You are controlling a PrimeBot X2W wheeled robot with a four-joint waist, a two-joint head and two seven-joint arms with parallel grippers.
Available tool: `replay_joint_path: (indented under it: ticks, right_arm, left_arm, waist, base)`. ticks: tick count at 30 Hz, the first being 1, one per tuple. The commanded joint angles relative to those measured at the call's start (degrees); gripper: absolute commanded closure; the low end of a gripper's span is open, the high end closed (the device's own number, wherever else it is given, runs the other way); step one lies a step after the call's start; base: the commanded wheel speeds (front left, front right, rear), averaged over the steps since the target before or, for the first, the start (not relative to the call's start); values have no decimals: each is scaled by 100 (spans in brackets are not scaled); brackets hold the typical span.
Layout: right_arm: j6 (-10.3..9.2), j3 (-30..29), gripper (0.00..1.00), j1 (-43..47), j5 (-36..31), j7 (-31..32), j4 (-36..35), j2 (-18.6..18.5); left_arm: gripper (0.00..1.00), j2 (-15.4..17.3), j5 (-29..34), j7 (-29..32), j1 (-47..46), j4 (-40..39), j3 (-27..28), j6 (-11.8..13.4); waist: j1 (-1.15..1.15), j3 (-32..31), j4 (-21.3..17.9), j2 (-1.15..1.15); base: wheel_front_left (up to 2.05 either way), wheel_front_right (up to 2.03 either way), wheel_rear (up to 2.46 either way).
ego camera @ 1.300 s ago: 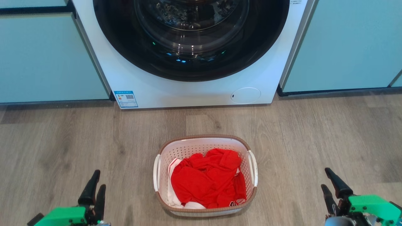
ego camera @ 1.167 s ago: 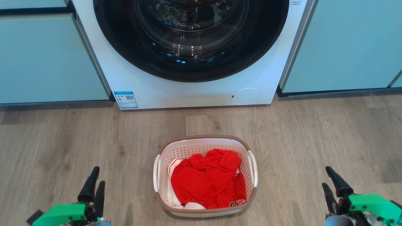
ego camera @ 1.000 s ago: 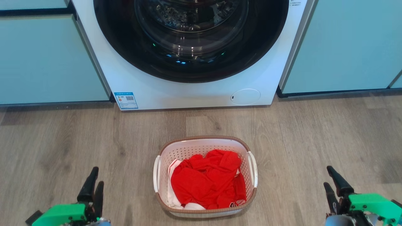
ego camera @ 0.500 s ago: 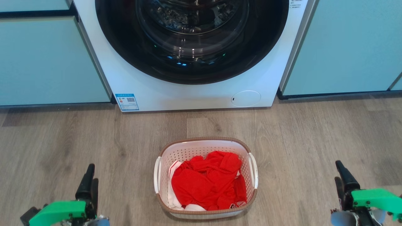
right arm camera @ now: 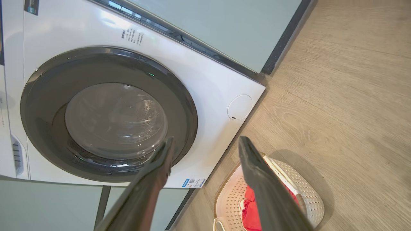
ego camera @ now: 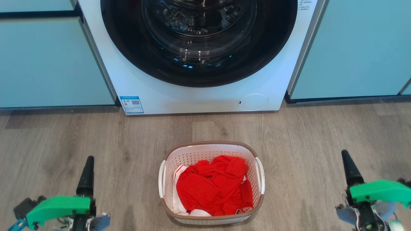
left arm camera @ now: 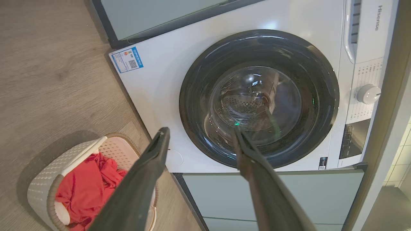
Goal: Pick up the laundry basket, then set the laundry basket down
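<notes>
The laundry basket stands on the wood floor in front of the washing machine, white with perforated walls, a brown rim and two white side handles. Red and white clothes lie in it. My left gripper hovers well to its left and my right gripper well to its right, both apart from it. The left wrist view shows the left gripper open and empty, with the basket at lower left. The right gripper is also open and empty, the basket behind its right finger.
A white front-loading washing machine with a dark round door stands straight ahead. Pale teal cabinets flank it, another on the right. Bare wood floor surrounds the basket.
Both grippers have risen in the head view and rolled, so each pair of fingers now lines up as one. The picture has shifted slightly down. The basket has not moved.
</notes>
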Motion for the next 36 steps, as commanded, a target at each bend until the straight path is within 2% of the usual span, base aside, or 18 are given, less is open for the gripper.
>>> replay_joint_path:
  ticks: [1, 8, 11, 18, 23, 29, 33, 36]
  right_arm:
    - [5, 53, 0, -387, -366, -104, -321, -42]
    - [6, 212, 0, -484, -1043, -204, -525, -46]
    - [6, 236, 0, -575, -1648, -255, -715, -48]
    - [7, 407, 0, -686, -2509, -372, -1009, -52]
    - [7, 576, 0, -746, -3119, -455, -1193, -56]
    - [8, 770, 0, -813, -3900, -556, -1430, -85]
    - [9, 950, 0, -815, -4346, -623, -1512, -142]
    - [9, 1054, 0, -797, -4554, -674, -1539, -162]
  left_arm:
    - [0, 71, 218, -81, -374, -305, 113, 42]
    - [0, 74, 758, -183, -393, -657, 20, 207]
    - [0, 75, 1036, -234, -405, -837, -50, 321]
    - [0, 79, 2004, -353, -464, -1298, -375, 593]
    - [0, 82, 2872, -438, -551, -1611, -709, 1151]
    - [0, 88, 3723, -540, -644, -1714, -1177, 1667]
    - [0, 230, 4252, -608, -716, -1672, -1541, 1988]
    - [0, 409, 4624, -659, -792, -1585, -1924, 2348]
  waist:
    - [0, -3, 5, 0]
    - [0, -25, 28, 0]
    - [0, -25, 42, 0]
    - [0, -26, 85, 0]
    - [0, -22, 109, 0]
    - [0, -33, 121, 0]
    - [0, -58, 115, 0]
    - [0, -88, 111, 0]
  base:
    - [0, 0, 0]
    - [0, 0, 0]
    - [0, 0, 0]
    - [0, 0, 0]
    - [0, 0, 0]
    - [0, 0, 0]
    - [0, 0, 0]
    - [0, 0, 0]
